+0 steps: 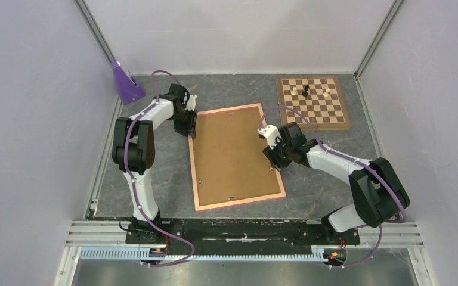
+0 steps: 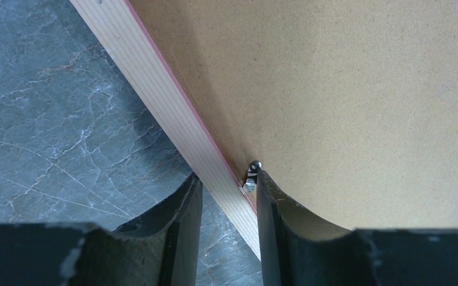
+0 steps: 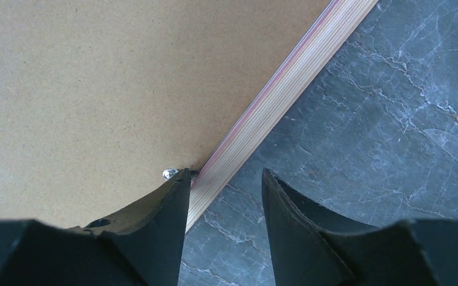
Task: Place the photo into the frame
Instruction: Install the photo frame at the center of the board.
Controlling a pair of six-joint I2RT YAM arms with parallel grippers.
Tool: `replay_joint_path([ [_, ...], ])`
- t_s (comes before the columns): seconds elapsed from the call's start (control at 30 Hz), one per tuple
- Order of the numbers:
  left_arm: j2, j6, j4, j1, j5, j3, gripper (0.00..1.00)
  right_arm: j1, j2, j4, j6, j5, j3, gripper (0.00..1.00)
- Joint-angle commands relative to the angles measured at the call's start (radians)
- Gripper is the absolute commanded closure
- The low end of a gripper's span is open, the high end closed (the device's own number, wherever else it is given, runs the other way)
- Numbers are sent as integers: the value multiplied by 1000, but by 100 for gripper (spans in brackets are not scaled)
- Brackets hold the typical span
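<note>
Straddling frame (image 1: 239, 201) edges, left fingers (image 2: 182, 238) and right fingers (image 3: 155, 238) apart; backing board (image 1: 232, 152) covers opening, photo unseen.

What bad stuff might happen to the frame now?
The left gripper and right gripper each straddle an edge of the frame, with one finger beside a tiny metal clip. A finger might slip off its clip or bend it. A sideways push might also slide the frame across the table, since nothing else pins it.
</note>
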Motion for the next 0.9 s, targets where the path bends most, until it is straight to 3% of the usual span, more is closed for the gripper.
replay_joint_path([
  [0.0, 29, 52, 37, -3, -23, 19, 67, -2, -3, -14, -4, 30, 48, 49],
  [0.57, 20, 45, 37, -3, 0, 14, 67, -4, 68, 70, 48, 3, 62, 46],
  [0.87, 13, 45, 37, -3, -10, 12, 67, -4, 32, 20, 15, 39, 33, 49],
])
